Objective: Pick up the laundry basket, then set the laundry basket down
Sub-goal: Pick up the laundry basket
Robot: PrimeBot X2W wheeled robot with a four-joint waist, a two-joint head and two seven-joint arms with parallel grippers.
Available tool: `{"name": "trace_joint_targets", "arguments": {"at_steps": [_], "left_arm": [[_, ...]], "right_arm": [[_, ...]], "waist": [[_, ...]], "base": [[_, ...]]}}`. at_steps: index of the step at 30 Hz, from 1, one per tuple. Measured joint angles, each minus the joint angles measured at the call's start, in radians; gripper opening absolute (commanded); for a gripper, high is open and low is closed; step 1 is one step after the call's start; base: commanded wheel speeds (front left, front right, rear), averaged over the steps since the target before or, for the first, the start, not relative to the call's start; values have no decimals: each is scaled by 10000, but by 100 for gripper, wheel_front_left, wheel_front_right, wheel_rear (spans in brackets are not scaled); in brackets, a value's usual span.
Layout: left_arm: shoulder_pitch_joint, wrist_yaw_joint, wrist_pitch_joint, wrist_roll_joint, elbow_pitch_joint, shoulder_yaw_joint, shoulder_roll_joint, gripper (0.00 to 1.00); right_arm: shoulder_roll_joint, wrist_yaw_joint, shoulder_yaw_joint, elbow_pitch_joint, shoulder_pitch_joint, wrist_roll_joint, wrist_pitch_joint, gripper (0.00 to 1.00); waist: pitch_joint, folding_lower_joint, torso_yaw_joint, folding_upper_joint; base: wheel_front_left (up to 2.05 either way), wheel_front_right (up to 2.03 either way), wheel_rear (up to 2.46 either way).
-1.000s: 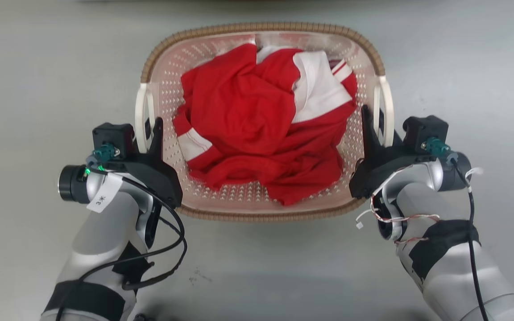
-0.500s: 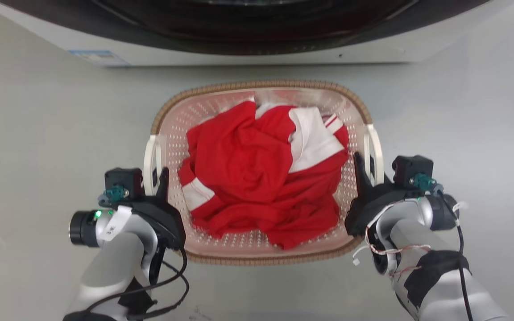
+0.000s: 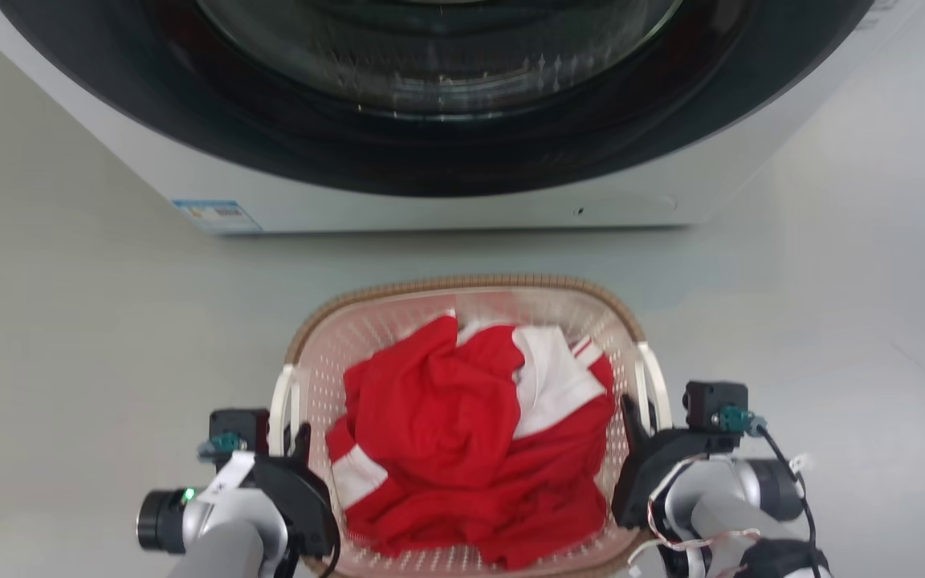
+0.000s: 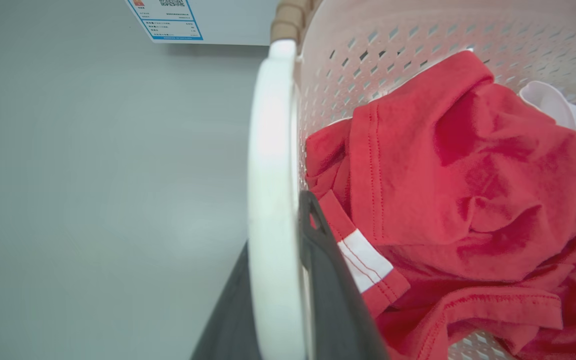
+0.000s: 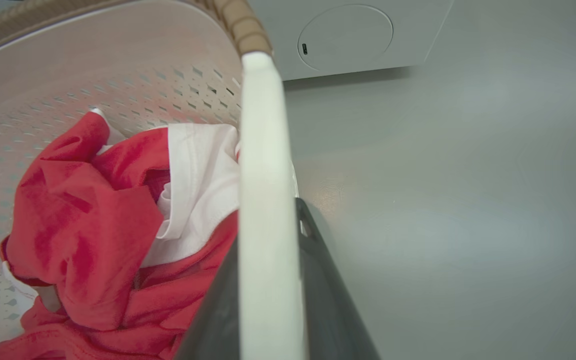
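The laundry basket (image 3: 462, 283) is cream-white and perforated with a brown woven-look rim. It sits low in the head view and holds red and white clothes (image 3: 470, 433). My left gripper (image 3: 290, 437) is shut on the basket's left white loop handle (image 3: 280, 401). In the left wrist view, dark fingers (image 4: 330, 285) flank that handle (image 4: 270, 175). My right gripper (image 3: 641, 413) is shut on the right handle (image 3: 654, 385). The right wrist view shows this handle (image 5: 263, 175) between dark fingers (image 5: 325, 285). I cannot tell whether the basket rests on the floor.
A white washing machine (image 3: 430, 201) with a dark round door (image 3: 462, 96) stands just beyond the basket. A blue-edged label (image 3: 218, 215) marks its lower left. Its base shows as a round cap (image 5: 345, 35). Grey floor (image 3: 69, 337) spreads on both sides.
The head camera has moved, bringing the washing machine into the top of the picture. The basket and both grippers now show lower and smaller. Both grips on the handles are unchanged.
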Motion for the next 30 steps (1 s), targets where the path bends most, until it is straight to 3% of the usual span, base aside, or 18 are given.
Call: {"name": "trace_joint_targets", "arguments": {"at_steps": [15,30], "left_arm": [[1843,-92,834,-485,217,-846,82,0],[3105,-90,1465,-1060,209,-1329,134,0]], "right_arm": [[2,-77,1243,-8,1776,1574,1074,0],[6,-84,1958,6,3003,2614,1442,0]], "waist": [[-2259,0,-274,-1],[-4226,1,-422,-1]], "base": [[0,0,0],[0,0,0]]}}
